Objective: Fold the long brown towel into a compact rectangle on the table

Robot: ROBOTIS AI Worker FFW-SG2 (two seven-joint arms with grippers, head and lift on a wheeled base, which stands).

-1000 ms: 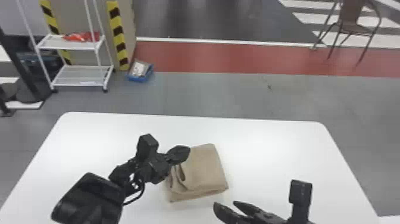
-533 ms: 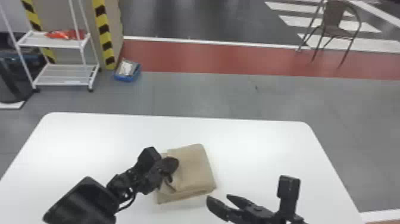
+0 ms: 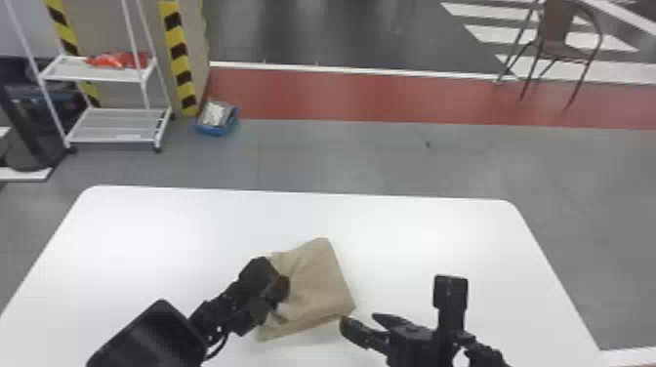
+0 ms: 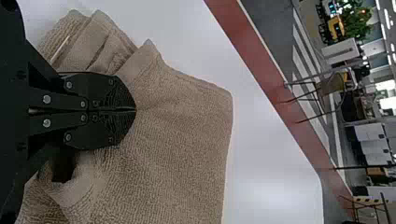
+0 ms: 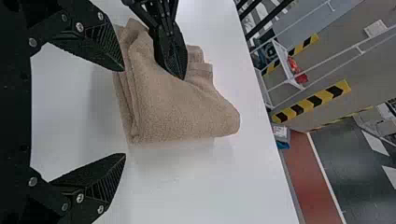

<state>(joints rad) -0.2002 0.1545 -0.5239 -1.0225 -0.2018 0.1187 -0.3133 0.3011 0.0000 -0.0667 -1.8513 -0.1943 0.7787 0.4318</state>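
Brown towel [image 3: 322, 283], left claw [image 3: 279, 302] slanting inward, pressing its cloth, right claw [image 3: 360, 320] nearby, fingers spread wide

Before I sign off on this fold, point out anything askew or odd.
The brown towel looks askew: it puckers at the left gripper, and beside that its layers jut out unevenly instead of lining up.

Towel [image 3: 322, 288]: cloth, matt, rough looped pile. Table [image 3: 195, 224]: smooth white top, soft sheen. Right gripper [image 3: 360, 320]: matt black, ribbed inner faces, shiny metal screws [image 5: 80, 27]. Head view, from towel: rack [image 3: 112, 134] at 10 o'clock, smooth, painted-metal look; dark floor [image 3: 317, 34] at 12, glossy.
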